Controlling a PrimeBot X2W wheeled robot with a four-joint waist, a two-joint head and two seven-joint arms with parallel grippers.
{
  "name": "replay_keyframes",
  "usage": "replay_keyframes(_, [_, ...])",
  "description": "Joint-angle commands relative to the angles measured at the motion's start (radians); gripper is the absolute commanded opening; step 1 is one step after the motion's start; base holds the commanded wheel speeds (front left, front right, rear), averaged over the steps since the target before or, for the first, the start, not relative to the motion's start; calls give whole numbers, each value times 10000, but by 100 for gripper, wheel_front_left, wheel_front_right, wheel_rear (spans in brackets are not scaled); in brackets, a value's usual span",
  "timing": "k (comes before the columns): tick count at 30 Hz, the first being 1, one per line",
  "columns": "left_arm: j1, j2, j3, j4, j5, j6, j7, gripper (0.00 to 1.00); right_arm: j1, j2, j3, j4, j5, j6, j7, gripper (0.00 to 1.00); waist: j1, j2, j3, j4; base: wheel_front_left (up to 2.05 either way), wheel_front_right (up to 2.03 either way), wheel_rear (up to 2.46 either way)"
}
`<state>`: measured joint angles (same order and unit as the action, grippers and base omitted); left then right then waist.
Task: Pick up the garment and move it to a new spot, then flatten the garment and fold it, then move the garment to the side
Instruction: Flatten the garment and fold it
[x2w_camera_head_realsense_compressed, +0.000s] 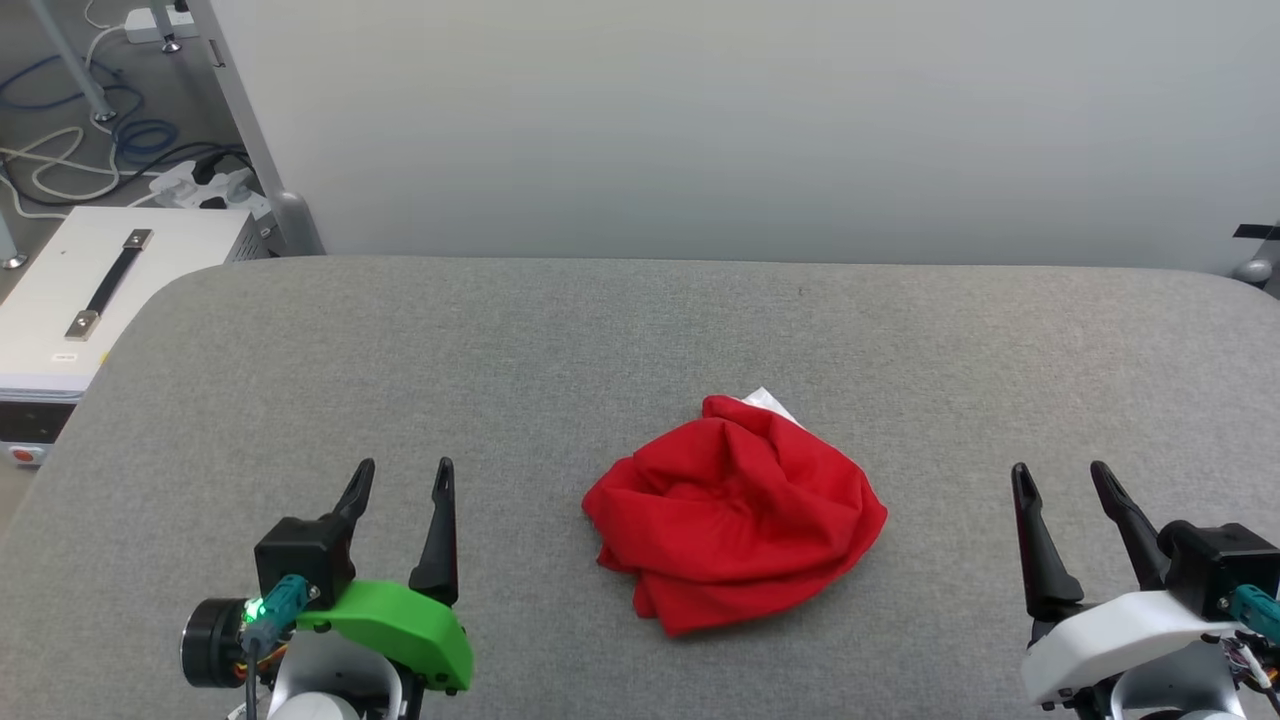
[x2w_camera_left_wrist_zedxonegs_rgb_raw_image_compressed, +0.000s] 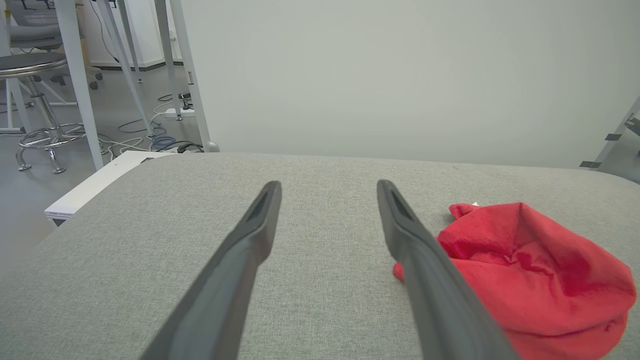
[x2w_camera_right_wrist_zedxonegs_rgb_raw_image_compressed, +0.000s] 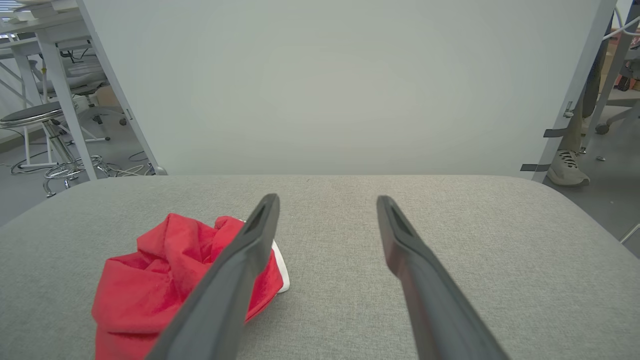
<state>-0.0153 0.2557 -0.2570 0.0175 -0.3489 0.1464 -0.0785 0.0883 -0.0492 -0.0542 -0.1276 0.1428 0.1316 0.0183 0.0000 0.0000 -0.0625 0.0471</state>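
Near the middle of the grey padded table (x2w_camera_head_realsense_compressed: 600, 330), one garment (x2w_camera_head_realsense_compressed: 735, 515) is lying in a crumpled red heap, with a single small white patch (x2w_camera_head_realsense_compressed: 765, 400) showing at its far edge. It is sitting roughly midway between the two grippers and is touching neither.

The left gripper (x2w_camera_head_realsense_compressed: 404, 466), carried on a green-shelled wrist, is sitting at the lower left of the head view, well apart from the garment. Its two dark fingers are pointing away from the robot toward the far panel. They are standing wide apart, with nothing between them. In the left wrist view the red heap is lying to the right of the fingers, and one finger is overlapping its near edge in the picture only.

The right gripper (x2w_camera_head_realsense_compressed: 1059, 469), carried on a white-shelled wrist, is mirroring this pose at the lower right. Its two fingers are likewise pointing forward, spread wide and holding nothing. In the right wrist view the garment is lying to the left of the fingers.

Behind the table, one pale panel (x2w_camera_head_realsense_compressed: 750, 120) is standing upright. Beside the table's left corner, one white box (x2w_camera_head_realsense_compressed: 90, 290) with a dark strap handle is sitting lower than the tabletop. Loose cables (x2w_camera_head_realsense_compressed: 80, 150) are trailing over the floor beyond it. One round stool (x2w_camera_left_wrist_zedxonegs_rgb_raw_image_compressed: 35, 65) is standing farther off. At the panel's right edge, one shoe (x2w_camera_right_wrist_zedxonegs_rgb_raw_image_compressed: 565, 170) of a person is resting on the floor.
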Motion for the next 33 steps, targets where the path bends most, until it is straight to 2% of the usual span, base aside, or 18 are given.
replay_keyframes(1, [173,69,-7,-57,16,90,4,100,85,-11,-11,-56,-118,-9,39,100,0,0,6,-28,0,0,0])
replay_keyframes(8, [199,107,-23,-112,-9,154,38,100,12,-11,19,-73,-78,-9,62,100,0,0,57,-91,0,0,0])
replay_keyframes(12, [-82,152,-294,-183,71,11,370,100,-14,-11,23,-127,-66,-9,70,100,0,0,184,-124,0,0,0])
replay_keyframes(17, [-1153,-91,-1029,-198,61,-558,1150,100,-144,-10,16,-190,-93,-9,84,100,0,0,476,-176,0,0,0])
replay_keyframes(27, [-3821,-967,-2837,895,-317,-2187,3567,100,-592,-10,132,-214,-121,-9,56,100,0,0,1232,-577,0,0,0])
replay_keyframes(33, [-5120,-1267,-3856,1631,-799,-2652,4920,100,-834,-10,171,-124,-46,-9,-90,100,0,0,1719,-848,0,0,0])
